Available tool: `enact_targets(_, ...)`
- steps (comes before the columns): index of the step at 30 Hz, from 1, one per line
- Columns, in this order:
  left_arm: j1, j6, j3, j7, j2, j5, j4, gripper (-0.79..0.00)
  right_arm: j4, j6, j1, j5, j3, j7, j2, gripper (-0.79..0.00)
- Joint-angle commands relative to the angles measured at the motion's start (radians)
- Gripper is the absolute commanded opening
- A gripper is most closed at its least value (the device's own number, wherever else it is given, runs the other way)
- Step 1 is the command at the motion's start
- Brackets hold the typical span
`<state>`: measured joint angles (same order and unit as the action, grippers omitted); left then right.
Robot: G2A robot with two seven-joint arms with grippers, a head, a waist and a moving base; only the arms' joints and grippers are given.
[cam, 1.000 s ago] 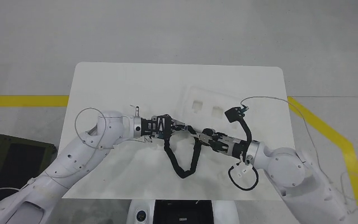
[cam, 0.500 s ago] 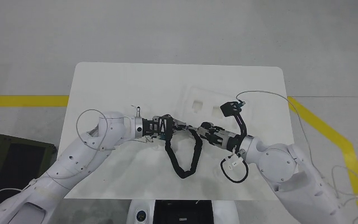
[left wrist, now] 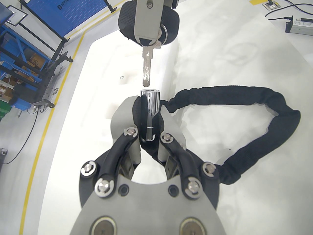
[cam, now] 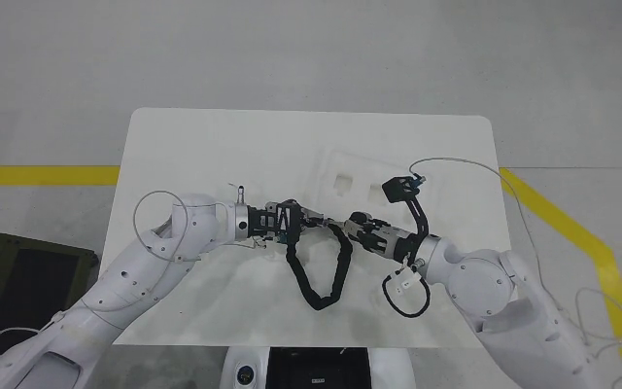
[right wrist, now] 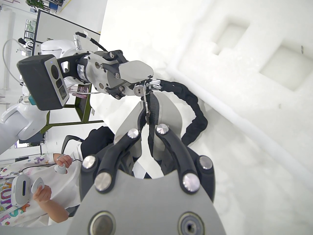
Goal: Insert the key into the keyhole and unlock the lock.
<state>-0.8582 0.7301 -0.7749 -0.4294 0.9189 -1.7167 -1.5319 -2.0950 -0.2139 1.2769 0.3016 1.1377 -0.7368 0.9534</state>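
My left gripper is shut on the lock's chrome cylinder, whose keyhole end faces the right gripper. From the cylinder a black fabric-covered chain loops down onto the table. My right gripper is shut on the head of a silver key. The key's blade points at the cylinder's end, its tip a small gap short of it. In the top view the left gripper and right gripper face each other above the table's middle, with the chain hanging between them.
A white foam tray with rectangular recesses lies on the white table just behind the grippers. In the right wrist view a person seated beside the table holds hand controllers. A cable loop hangs off the right forearm.
The right arm moved left, bringing the key close to the cylinder, and has held there for the last half second. The left gripper stayed put with the lock.
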Motion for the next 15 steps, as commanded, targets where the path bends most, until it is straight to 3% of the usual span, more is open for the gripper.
enact_targets(1,0.0,0.0,0.0,0.0,0.0,0.0,0.0,-0.785,0.0,0.0,-0.001,-0.001,-0.002,-0.002,0.001,-0.785)
enact_targets(15,0.0,0.0,0.0,0.0,0.0,0.0,0.0,-0.785,-0.006,-0.006,-0.014,0.005,-0.006,-0.021,0.01,-0.785)
